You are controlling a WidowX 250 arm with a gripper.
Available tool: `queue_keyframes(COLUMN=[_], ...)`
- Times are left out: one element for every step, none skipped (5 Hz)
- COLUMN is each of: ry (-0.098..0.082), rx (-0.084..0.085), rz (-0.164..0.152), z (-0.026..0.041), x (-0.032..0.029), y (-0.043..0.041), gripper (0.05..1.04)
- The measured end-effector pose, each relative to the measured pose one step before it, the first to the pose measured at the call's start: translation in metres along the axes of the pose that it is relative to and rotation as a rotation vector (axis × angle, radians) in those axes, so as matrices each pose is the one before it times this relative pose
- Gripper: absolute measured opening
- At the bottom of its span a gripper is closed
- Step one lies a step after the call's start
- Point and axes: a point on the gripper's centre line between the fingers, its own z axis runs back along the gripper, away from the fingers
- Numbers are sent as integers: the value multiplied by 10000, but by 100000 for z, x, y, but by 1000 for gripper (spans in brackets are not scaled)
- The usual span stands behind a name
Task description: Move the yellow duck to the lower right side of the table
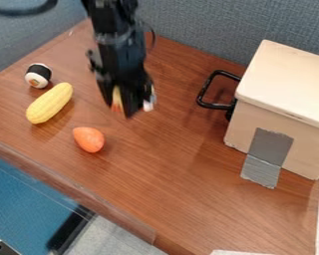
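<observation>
Seen as a clock face laid over the camera view, the brown wood-grain table [189, 199] spans the centre and runs out towards most hours. A blue-grey fabric partition [195, 30] rises behind it, from around 10 o'clock through 12 to 2. The pale, boxy wooden block with an overhanging lid-like top [278, 82] stands upright between 2 and 3 o'clock. The black robot arm [115, 40] comes in from the top edge at 11 o'clock, and its black gripper [130, 107] hangs down just off the centre, towards half past 10. The pincer is partly apart.

A silver-grey strip of tape [263, 157] runs from the front of the block onto the table, towards 4 o'clock. The black, squared loop handle [203, 93] juts out beside the block, between 1 and 2. The yellow, elongated toy corn cob [50, 103] lies slantwise between 9 and 10. The orange, rounded toy piece with a tapered end [89, 139] sits between 8 and 9. The black-and-white sushi roll with an orange centre [38, 75] is at 10 o'clock, near the corn's upper end. The yellow duck [117, 98] shows least: a narrow yellow patch with orange below, at the gripper, near half past 10, mostly hidden by it.
</observation>
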Motion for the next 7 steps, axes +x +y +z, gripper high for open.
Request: queue_keyframes(ry=[577,318,466,224,462,-424,36], rx=[-133,349,388,143,-411,-354,121], rz=[-1006,-485,32,198,437,649,174], z=[-1710,-2547,-2370,-971,359,3787,2145], x=[-2482,22,521,90,-820,-390,-786], y=[-3792,-2646,-500,-238,-219,802,198], gripper=[476,476,476,561,866,1015,1009])
